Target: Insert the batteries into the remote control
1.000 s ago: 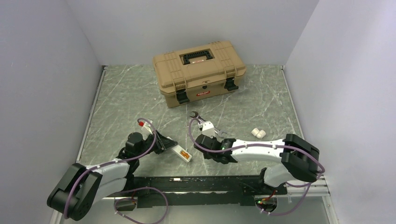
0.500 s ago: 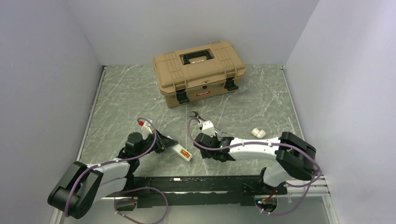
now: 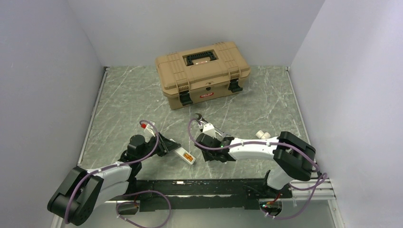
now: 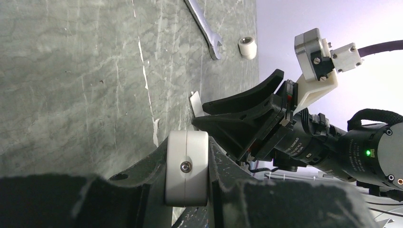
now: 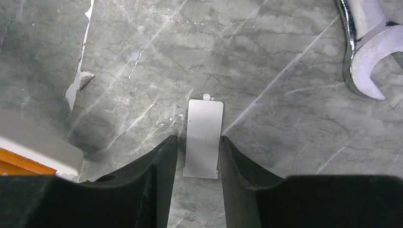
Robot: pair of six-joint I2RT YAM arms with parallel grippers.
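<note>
As its jaws stand apart around the flat battery cover (image 5: 204,128), right gripper (image 5: 197,141): may skid it away.
left gripper (image 3: 172,146): clamped on remote control (image 3: 185,156); a bump could twist it.

Soft, even light fills the top view; the toolbox (image 3: 203,73) casts only a faint shadow on the desk (image 3: 123,99) in front of it. In the right wrist view the wrench (image 5: 368,57) glares bright, and the jaws of the right gripper (image 5: 197,159) are near-black and slightly soft. The left wrist view blurs along its lower edge.
</note>
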